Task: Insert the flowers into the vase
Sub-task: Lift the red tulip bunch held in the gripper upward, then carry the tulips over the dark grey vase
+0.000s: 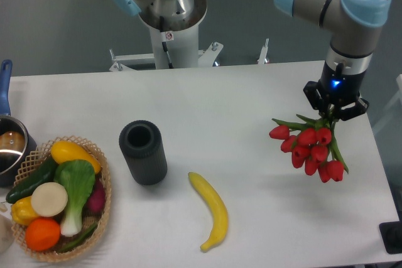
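A white tabletop (251,92) fills most of the view, seen from above and slightly in front. Its far edge runs across the upper third, its right edge slants down toward the lower right corner. Behind it lies a plain grey-green floor or backdrop (56,23), uniform and unmarked. A white metal pedestal (171,48) with a bolted foot bracket stands just beyond the far edge. Lighting is even and diffuse, casting only soft, short shadows on the tabletop surface.
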Robot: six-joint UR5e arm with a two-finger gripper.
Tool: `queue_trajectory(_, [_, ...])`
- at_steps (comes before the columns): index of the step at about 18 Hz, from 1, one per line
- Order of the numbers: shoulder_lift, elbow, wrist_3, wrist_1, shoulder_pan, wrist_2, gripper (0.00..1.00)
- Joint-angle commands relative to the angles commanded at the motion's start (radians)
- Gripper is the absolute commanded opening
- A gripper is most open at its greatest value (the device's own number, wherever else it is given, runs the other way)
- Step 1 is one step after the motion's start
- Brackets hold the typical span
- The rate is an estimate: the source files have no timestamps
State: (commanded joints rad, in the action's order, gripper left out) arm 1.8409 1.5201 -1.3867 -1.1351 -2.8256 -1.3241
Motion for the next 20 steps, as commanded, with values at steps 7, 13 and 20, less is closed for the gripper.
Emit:
queue_trajectory(7, [-0.141,0.054,0.064,0.0,-0.006,0.394,0.0])
queue_trajectory(13, [-0.189,0.068,0.207,0.009,0.008,0.699,0.0])
queue_trajectory(20, [-0.189,0.129,0.321,0.015,0.079,0.971,0.0])
